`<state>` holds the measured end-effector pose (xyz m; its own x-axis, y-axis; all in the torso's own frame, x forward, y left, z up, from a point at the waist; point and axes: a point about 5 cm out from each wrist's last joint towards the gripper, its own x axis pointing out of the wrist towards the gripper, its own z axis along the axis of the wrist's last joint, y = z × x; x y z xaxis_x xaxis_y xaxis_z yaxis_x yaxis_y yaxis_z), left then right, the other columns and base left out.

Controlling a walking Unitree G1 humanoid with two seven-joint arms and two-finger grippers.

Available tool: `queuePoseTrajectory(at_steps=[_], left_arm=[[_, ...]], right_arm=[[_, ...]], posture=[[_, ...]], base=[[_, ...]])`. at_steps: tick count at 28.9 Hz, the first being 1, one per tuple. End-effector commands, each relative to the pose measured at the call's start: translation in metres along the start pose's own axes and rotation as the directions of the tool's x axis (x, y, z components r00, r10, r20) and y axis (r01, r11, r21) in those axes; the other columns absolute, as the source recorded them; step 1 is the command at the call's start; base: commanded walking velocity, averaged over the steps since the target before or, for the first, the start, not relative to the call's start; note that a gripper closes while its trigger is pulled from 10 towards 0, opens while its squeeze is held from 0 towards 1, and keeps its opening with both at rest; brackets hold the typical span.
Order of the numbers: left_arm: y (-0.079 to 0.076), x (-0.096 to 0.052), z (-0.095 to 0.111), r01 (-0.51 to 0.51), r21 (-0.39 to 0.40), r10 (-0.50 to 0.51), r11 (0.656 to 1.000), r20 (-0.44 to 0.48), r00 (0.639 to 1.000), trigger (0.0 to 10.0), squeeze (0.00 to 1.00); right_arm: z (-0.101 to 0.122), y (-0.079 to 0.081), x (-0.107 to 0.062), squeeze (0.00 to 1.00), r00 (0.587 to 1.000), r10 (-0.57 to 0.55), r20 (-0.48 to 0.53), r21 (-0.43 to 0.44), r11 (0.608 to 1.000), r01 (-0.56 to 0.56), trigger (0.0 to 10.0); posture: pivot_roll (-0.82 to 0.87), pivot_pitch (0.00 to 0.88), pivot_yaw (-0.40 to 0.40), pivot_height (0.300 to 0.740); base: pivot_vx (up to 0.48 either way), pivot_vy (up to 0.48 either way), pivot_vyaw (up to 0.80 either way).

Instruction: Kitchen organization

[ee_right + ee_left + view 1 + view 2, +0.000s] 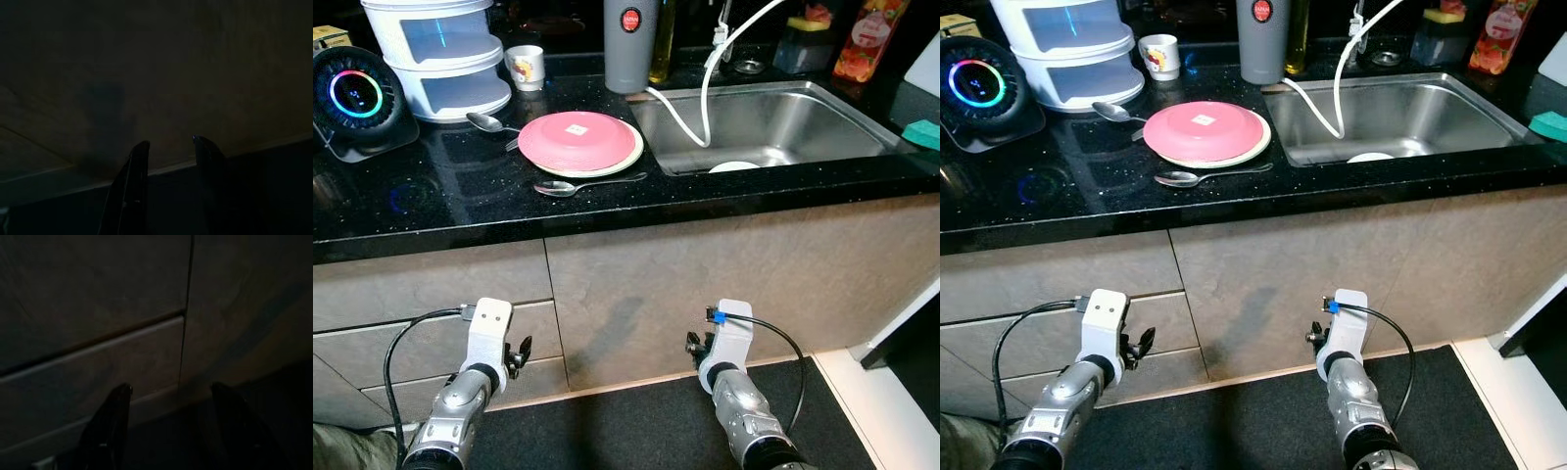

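On the black countertop [431, 196] a pink plate [576, 139] lies stacked on a cream plate. One spoon [578, 185] lies in front of it and another spoon [489, 122] lies at its left. A small white cup [526, 67] and a grey tumbler [629, 44] stand behind. A white dish [734, 166] lies in the steel sink [822, 117]. Both arms hang low before the cabinet fronts, far below the counter. My left gripper [171, 389] is open and empty, facing a drawer seam. My right gripper [171, 143] is open and empty near the cabinet base.
A white tiered container [440, 54] and a round device with a glowing ring [357, 95] stand at the back left. A white hose [705, 98] hangs into the sink. Bottles [871, 39] and a teal sponge [925, 132] are at the right. A black mat [636, 431] covers the floor.
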<state>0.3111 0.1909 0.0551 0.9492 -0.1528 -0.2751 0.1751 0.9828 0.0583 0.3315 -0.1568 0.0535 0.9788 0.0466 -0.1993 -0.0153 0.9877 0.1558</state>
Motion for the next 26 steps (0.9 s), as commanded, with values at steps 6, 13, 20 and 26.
queuePoseTrajectory(at_steps=[6,13,20,26], left_arm=[[-0.010,-0.026,-0.022,-0.061,-0.200,0.066,0.978,0.017,0.998,10.0,0.00],[-0.010,-0.033,-0.001,-0.115,-0.147,0.128,0.982,0.085,0.988,10.0,0.00],[-0.017,-0.039,0.019,-0.032,-0.072,0.041,0.997,0.121,0.992,10.0,0.00],[-0.018,-0.039,0.041,-0.013,-0.005,0.013,1.000,0.154,0.988,10.0,0.00]], right_arm=[[-0.014,0.012,-0.013,0.00,0.992,0.125,0.006,0.009,0.992,-0.125,10.0],[-0.001,0.010,-0.020,0.00,0.989,0.139,0.057,0.056,0.988,-0.143,10.0],[0.020,0.017,-0.017,0.00,0.982,0.130,0.139,0.106,0.984,-0.145,10.0],[0.037,0.019,-0.013,0.00,0.976,0.125,0.177,0.223,0.961,-0.163,10.0]], posture=[[0.02,0.038,0.041,0.740],[0.04,0.042,-0.017,0.740],[0.04,0.053,-0.008,0.740],[0.06,0.083,0.006,0.740]], base=[[0.000,0.000,0.00],[0.000,0.000,0.00],[0.000,0.000,0.00],[0.000,0.000,0.00]])
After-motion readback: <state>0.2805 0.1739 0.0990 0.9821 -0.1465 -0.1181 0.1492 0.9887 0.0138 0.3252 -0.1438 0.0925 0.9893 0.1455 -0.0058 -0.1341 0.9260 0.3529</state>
